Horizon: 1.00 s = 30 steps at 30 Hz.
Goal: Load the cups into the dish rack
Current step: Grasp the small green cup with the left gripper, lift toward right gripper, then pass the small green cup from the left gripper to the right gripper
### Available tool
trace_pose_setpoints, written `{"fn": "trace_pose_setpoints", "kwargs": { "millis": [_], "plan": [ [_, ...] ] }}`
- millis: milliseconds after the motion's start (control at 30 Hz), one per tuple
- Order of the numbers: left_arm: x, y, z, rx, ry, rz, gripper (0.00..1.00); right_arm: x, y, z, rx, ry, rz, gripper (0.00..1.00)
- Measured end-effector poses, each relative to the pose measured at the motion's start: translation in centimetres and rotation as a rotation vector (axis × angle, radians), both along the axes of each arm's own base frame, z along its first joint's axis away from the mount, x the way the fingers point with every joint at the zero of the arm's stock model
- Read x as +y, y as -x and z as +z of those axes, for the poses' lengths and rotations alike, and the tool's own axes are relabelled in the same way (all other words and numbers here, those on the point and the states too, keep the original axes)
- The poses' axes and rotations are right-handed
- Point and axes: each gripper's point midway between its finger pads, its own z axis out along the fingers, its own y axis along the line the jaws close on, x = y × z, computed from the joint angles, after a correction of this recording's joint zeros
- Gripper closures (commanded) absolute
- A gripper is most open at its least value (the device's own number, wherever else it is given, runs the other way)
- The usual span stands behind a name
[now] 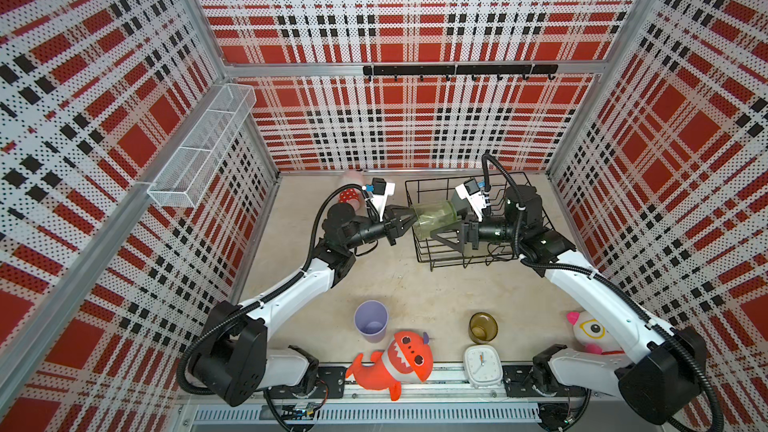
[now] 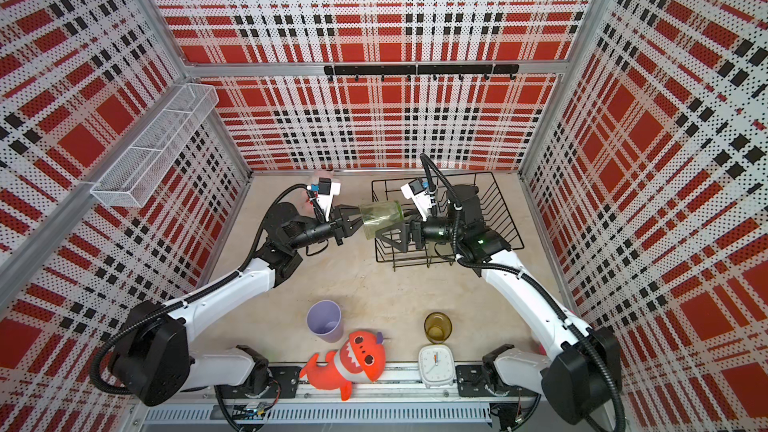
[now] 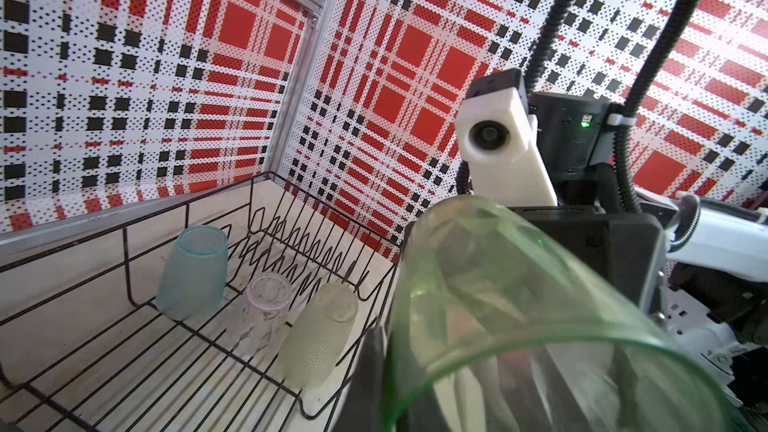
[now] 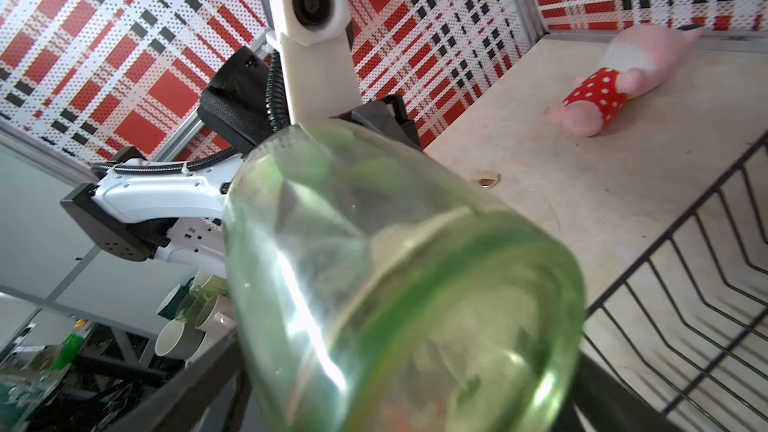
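**Green cup [image 1: 432, 216] held sideways over the rack's [image 1: 422, 243] edge**
The left gripper [image 1: 409, 218] was pinched shut on its rim. The right gripper [image 1: 441, 220] had its jaws wide apart around the cup's bottom. The right 1 should squeeze tight before the left let go.

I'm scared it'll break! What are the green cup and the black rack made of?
The green cup is see-through and shiny: plastic or glass, can't tell which. The rack is thin bent black rods, likely coated metal wire.
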Motion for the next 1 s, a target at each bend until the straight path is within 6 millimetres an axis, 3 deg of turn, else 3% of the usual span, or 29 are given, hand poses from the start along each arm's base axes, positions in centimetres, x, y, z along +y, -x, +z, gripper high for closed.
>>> {"fn": "trace_pose_setpoints", "kwargs": {
  "millis": [400, 700, 833, 1000],
  "plan": [
    [-0.5, 2.3, 0.2, -0.070, 0.025, -0.101, 1.00, 0.7, 1.6, 1.8, -0.026, -0.065, 0.106, 0.03],
    [-0.6, 3.0, 0.2, -0.104, 0.033, -0.117, 1.00, 0.9, 1.9, 3.2, -0.025, -0.114, 0.136, 0.18],
    [-0.6, 2.9, 0.3, -0.109, 0.036, -0.112, 1.00, 0.9, 2.0, 3.3, -0.019, -0.121, 0.146, 0.06],
    [-0.5, 2.8, 0.3, -0.108, 0.037, -0.100, 1.00, 0.9, 2.0, 3.0, -0.019, -0.112, 0.147, 0.06]
  ]
}}
